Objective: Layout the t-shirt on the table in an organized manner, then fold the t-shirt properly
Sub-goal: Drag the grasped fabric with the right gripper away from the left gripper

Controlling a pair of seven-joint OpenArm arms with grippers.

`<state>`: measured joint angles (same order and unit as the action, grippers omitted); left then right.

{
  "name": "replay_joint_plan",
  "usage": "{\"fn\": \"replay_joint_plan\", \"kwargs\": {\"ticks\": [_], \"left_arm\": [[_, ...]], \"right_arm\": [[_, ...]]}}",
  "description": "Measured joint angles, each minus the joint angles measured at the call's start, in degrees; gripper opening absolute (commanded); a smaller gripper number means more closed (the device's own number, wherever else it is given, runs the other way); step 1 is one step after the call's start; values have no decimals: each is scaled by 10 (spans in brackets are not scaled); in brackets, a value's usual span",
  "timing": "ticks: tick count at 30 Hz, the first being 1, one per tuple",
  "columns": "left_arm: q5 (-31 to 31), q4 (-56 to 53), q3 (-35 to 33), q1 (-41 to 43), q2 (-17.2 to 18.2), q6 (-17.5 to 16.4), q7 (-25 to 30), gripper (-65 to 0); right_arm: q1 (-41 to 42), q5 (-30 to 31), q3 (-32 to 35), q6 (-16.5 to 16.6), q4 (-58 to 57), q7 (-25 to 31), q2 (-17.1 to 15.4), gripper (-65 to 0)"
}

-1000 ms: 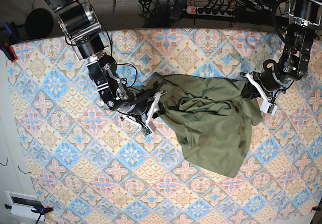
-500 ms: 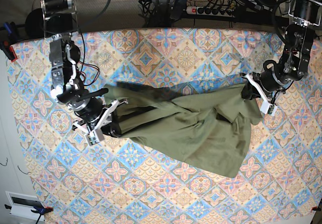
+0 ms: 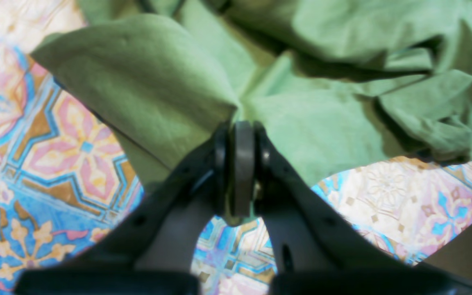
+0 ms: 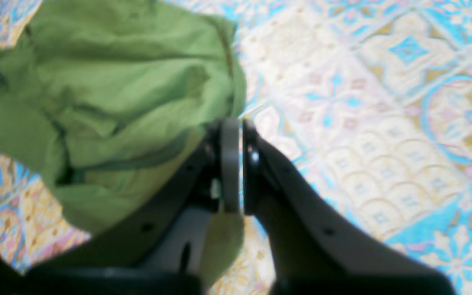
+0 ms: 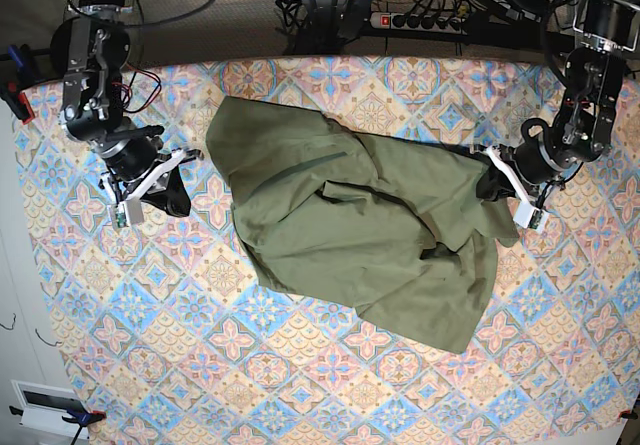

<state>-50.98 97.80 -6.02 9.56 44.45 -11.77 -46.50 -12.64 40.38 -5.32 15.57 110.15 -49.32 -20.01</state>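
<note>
The olive-green t-shirt [image 5: 360, 225] lies spread and creased across the middle of the table [image 5: 300, 385]. My left gripper [image 5: 492, 183] is at the shirt's right edge. In the left wrist view, the left gripper [image 3: 240, 127] is shut on a bunched fold of the t-shirt [image 3: 146, 82]. My right gripper [image 5: 183, 203] is left of the shirt with a strip of patterned cloth between them. In the right wrist view, the right gripper [image 4: 232, 123] has its pads pressed together. There the t-shirt [image 4: 109, 82] lies close on their left, and I see no cloth pinched.
A power strip [image 5: 420, 20] and cables lie beyond the table's far edge. Red clamps [image 5: 20, 100] hold the cover at the left edge. A white box [image 5: 45, 405] sits off the near left corner. Bare patterned table [image 4: 383, 102] lies right of the right gripper.
The right gripper closed on the shirt's left side and dragged it left, then went further left and back without it. The shirt has opened out much wider. The left gripper stayed put.
</note>
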Motion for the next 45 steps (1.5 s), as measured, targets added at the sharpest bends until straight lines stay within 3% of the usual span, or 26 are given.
{"fn": "replay_joint_plan", "kwargs": {"ticks": [7, 12, 25, 29, 45], "left_arm": [[10, 0, 3, 2, 2, -1, -5, -650], [51, 1, 75, 30, -2, 0, -7, -650], [54, 0, 109, 35, -4, -1, -6, -650], [55, 0, 109, 35, -17, -1, -7, -650], [56, 0, 109, 35, -16, -1, -6, -650]], "right_arm": [[28, -7, 37, -5, -45, -10, 1, -432], [57, 0, 85, -4, -82, 6, -1, -314], [2, 0, 169, -4, -101, -2, 0, -328], [-14, 0, 169, -4, -101, 4, -1, -325], [-85, 2, 169, -4, -100, 18, -2, -327]]}}
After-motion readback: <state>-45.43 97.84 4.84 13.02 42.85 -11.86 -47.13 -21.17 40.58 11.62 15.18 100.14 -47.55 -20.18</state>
